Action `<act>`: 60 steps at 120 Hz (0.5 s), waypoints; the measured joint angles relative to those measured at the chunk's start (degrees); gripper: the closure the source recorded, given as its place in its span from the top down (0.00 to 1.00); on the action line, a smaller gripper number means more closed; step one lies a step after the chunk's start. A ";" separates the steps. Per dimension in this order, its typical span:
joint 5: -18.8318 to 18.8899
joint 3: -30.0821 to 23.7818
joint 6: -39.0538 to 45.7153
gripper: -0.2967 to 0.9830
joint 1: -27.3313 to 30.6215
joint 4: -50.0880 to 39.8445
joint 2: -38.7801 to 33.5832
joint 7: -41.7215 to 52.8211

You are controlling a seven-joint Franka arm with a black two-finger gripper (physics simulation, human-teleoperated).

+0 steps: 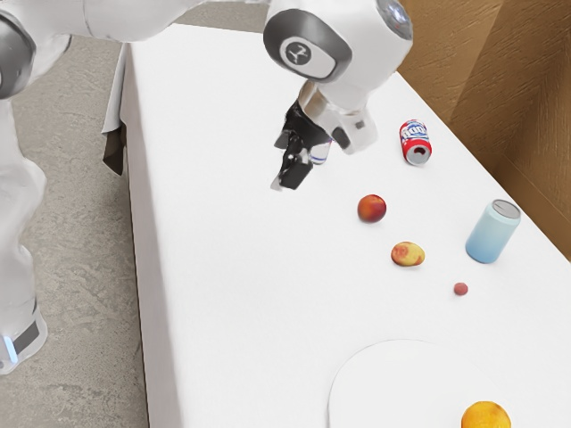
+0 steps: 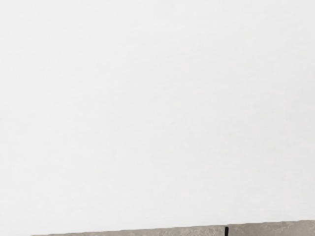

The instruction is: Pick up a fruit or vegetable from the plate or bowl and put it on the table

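Brown wall (image 1: 526, 116), white table (image 1: 241, 285). Gripper (image 1: 280, 165) above it, wide, empty. Plate (image 1: 384, 392) at exterior view's lower edge bears orange (image 1: 486, 416): probably firm, fairly light, could roll; grip across widest part. Blue can (image 1: 492, 232): no writing seen. Red-white-blue can (image 1: 415, 143): lettering, brand unclear.

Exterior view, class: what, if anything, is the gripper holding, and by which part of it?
Nothing is held: the gripper hangs above the table, its jaws apart with nothing between them.
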 joint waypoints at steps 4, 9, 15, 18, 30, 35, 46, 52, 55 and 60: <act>1.13 -0.20 2.16 0.77 -3.10 -0.35 -0.02 -0.35; 2.23 -0.34 4.43 0.77 -4.90 -0.61 -0.02 -0.82; 2.83 -0.67 7.01 0.77 -4.30 -1.18 -0.07 -1.47; 2.96 -0.74 8.19 0.77 -3.52 -1.54 -0.13 -1.82; 3.93 1.26 13.80 0.77 -1.17 -2.06 -0.15 -3.16; 4.24 1.73 15.48 0.77 0.18 -2.16 -0.11 -3.62; 4.87 1.31 19.61 0.77 2.34 2.57 4.29 -2.54; 4.89 -0.49 21.33 0.77 3.94 12.60 12.46 -0.82; 4.78 -1.46 21.60 0.77 3.67 18.30 16.93 0.17; 4.12 -2.62 21.45 0.77 3.09 26.73 23.27 1.84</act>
